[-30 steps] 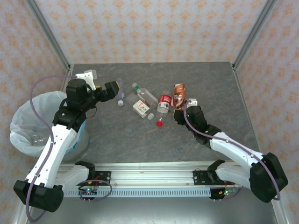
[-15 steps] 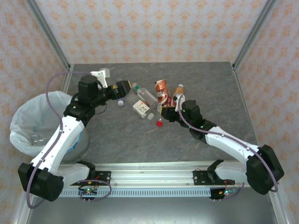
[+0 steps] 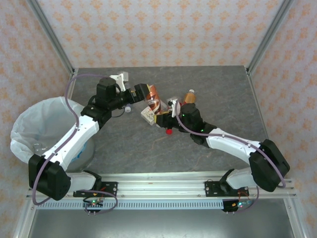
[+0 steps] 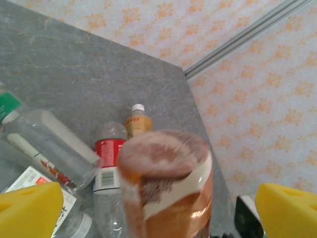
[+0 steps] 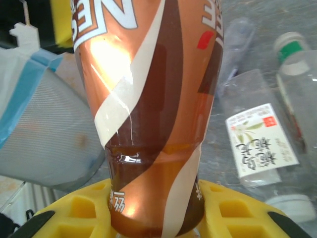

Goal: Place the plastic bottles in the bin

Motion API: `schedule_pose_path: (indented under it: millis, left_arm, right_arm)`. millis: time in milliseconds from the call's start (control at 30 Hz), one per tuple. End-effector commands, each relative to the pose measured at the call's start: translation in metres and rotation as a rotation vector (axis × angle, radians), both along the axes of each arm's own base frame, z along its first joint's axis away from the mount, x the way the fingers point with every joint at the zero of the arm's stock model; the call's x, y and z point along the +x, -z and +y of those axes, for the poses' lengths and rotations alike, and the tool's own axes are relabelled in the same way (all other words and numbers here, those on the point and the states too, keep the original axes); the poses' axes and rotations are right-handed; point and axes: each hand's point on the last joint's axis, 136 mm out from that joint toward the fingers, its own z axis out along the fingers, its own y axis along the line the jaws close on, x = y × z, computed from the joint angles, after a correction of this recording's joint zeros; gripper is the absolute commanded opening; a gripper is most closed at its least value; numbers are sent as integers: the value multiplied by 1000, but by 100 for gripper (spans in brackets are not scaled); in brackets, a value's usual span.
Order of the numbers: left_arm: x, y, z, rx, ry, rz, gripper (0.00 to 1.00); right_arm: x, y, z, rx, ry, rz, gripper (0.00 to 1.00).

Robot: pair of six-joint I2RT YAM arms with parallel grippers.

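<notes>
Around orange bottle point(image 3: 153, 101): right gripper point(image 3: 167, 110) clamped on it; left gripper point(image 3: 143, 94) spread wide either side of its base, apart; clear bottles point(image 4: 49, 144) beneath; bin point(image 3: 22, 130) well left.

A grey table point(image 3: 223, 89) stands between orange-patterned walls point(image 3: 163, 29). Metal posts point(image 3: 269, 34) rise at its far corners, and a rail point(image 3: 163, 190) lines its near edge.

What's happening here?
The right end effector is shut on a brown bottle, holding it above the table with its base toward the left end effector, which faces it, open. It looks like a handover toward the bin on the left. Several other bottles lie on the table.
</notes>
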Motion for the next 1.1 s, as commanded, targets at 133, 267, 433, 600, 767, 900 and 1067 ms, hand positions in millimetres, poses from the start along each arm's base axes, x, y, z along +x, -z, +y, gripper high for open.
schedule_pose_path:
  millis: [133,267,433,600,767,900,1067]
  left_arm:
    - [11,-16,-12,-108,11,-36,100]
    - [6,-9,-16,-67,38,-22,100]
    - [2,-5,-17,-28,45,-27,86]
    - [1,2,-17,37,28,-10,74]
    - [2,4,-16,72,22,-4,71]
    - [0,-1,-15,74,23,-26,57]
    - [-4,-6,-15,65,37,-51,49]
  right_arm:
    - [-4,-38,22,111,-67,-70,0]
    - [-3,-43,24,119,-66,-79,0]
    - [-1,-45,26,121,-67,-91,0]
    - [-3,-45,33,103,-87,-99,0]
    - [-8,-40,42,38,-103,-132,0]
    - [-5,-34,42,32,-88,-117,0]
    - [-5,-30,40,24,-81,-110,0]
